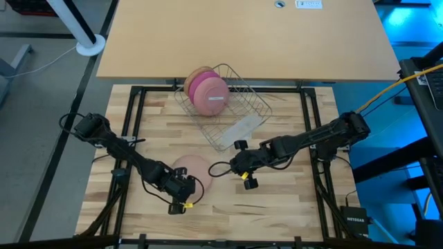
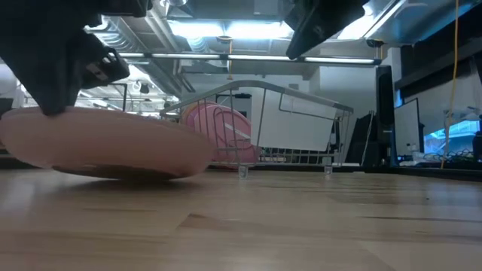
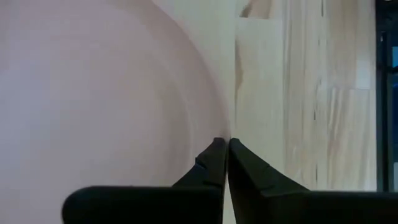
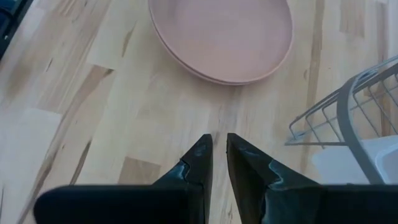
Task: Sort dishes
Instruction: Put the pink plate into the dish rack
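The pale pink plate (image 1: 196, 168) lies on the wooden table, near the middle of its near half. My left gripper (image 1: 181, 188) is at the plate's near-left rim, shut on it. The bright magenta plate (image 1: 210, 95) stands on edge in the wire rack (image 1: 250, 97), with the tan-orange plate (image 1: 196, 75) upright just behind it. My right gripper (image 4: 219, 144) hovers over bare wood to the right of the pink plate (image 4: 224, 37), its fingers apart by a narrow gap and holding nothing. My left gripper pinches the pale pink plate's rim (image 3: 219, 127) between its two fingers, on the plate's near-left side. The fingers come slanting down from the far left. In the low view the held side (image 2: 30, 120) is slightly raised, while the plate's underside (image 2: 143, 172) rests on the table.
The wire rack sits at the table's far middle, with a translucent flat piece (image 1: 243, 127) lying at its near-right side. A tan desk (image 1: 242, 34) adjoins the far edge. Bare wood (image 1: 277, 207) lies at the near right.
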Available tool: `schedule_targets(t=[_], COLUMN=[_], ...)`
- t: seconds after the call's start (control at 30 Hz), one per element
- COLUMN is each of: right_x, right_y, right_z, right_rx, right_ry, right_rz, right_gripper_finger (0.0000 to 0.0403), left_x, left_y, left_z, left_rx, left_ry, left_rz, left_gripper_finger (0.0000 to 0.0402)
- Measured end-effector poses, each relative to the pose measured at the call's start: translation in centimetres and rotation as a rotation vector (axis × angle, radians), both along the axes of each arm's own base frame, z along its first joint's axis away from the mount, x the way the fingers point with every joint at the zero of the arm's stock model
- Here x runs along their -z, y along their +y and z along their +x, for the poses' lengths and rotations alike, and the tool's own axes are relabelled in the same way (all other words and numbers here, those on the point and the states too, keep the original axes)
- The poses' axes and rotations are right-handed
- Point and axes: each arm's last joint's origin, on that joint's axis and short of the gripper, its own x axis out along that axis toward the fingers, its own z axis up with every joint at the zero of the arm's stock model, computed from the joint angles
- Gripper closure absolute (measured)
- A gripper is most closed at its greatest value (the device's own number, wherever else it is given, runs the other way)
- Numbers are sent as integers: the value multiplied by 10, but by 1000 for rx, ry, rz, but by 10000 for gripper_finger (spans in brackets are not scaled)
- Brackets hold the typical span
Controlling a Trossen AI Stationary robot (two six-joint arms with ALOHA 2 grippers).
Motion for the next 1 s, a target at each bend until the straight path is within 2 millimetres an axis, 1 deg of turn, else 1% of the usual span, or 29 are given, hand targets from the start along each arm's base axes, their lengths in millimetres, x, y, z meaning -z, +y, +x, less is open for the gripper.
schedule_targets(t=[0.13,0.33,0.4,0.47,0.53,0.6,0.73,0.87,1.0], right_x=[0,0,0,0,0,0,0,0,0], right_y=[0,0,0,0,0,0,0,0,0], right_z=[0,0,0,0,0,0,0,-1,-1], right_rx=[0,0,-1,0,1,0,-6,-7,-7], right_ry=[-1,0,0,1,4,4,7,7,8], right_rz=[0,0,0,1,1,4,12,13,13], right_gripper_finger=[350,350,350,350,350,350,350,350,349], left_x=[0,0,2,5,8,12,22,24,19], left_y=[1,8,11,11,12,14,18,18,17], left_z=[1,5,10,19,26,28,31,32,30], left_rx=[1,-23,-42,-117,-137,-131,-214,-192,-210], left_ry=[-5,-6,-7,-42,-63,-45,-1,13,18], left_rz=[10,9,-16,-71,-97,-77,-94,-106,-149], left_gripper_finger=[401,401,401,401,401,401,401,401,401])
